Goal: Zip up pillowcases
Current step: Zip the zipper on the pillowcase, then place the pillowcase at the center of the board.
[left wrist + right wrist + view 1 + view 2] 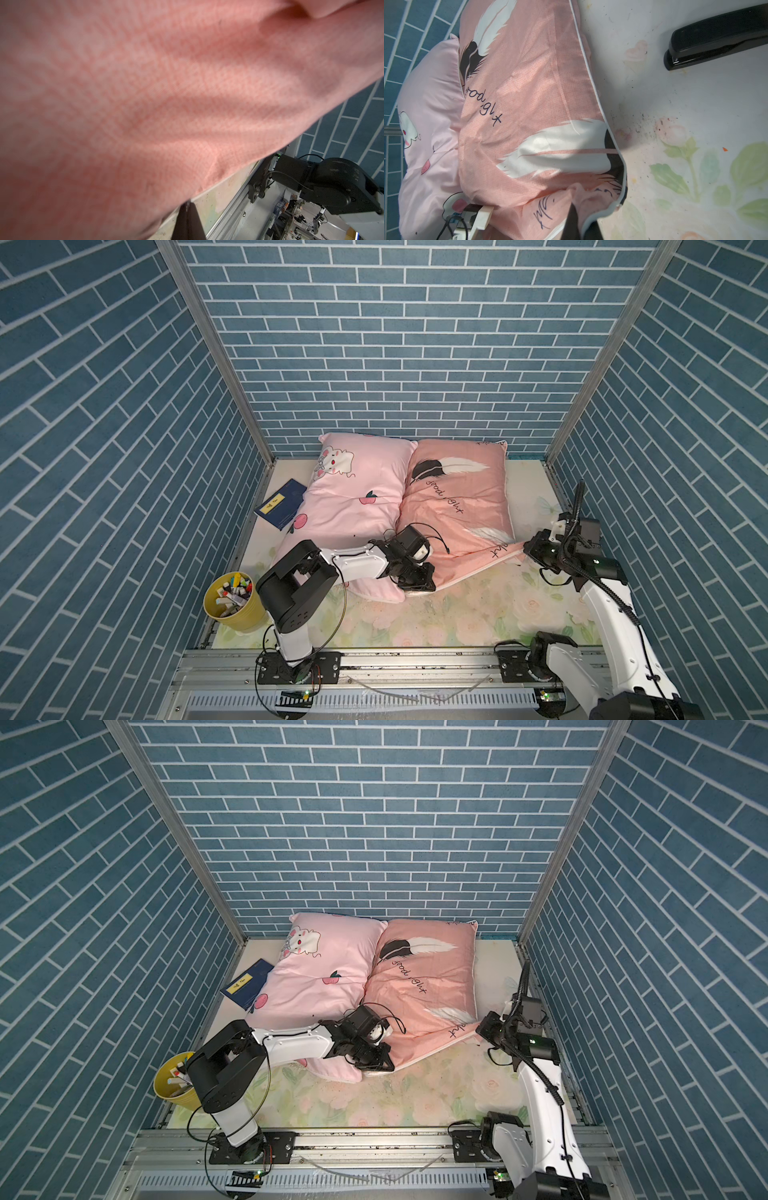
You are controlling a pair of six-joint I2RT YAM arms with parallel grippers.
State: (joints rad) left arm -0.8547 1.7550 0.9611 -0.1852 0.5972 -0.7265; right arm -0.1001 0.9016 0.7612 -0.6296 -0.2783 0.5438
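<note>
Likely soft, light and slack, the salmon pillowcase (457, 497) stretches from the left gripper (417, 585), closed at its hem on something I cannot make out, to the right gripper (527, 548), clamped on its corner; hold hems, not stuffing; the bunny pillowcase (353, 497) lies beside the left gripper.

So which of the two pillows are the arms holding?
The salmon-pink pillow with feathers and script: the left tool and right tool pinch its near corners. The paler bunny pillow is not gripped.

Light-pink pillowcase (353, 489) shows white bunnies and peaches; salmon pillowcase (457, 510), black-white feathers.
</note>
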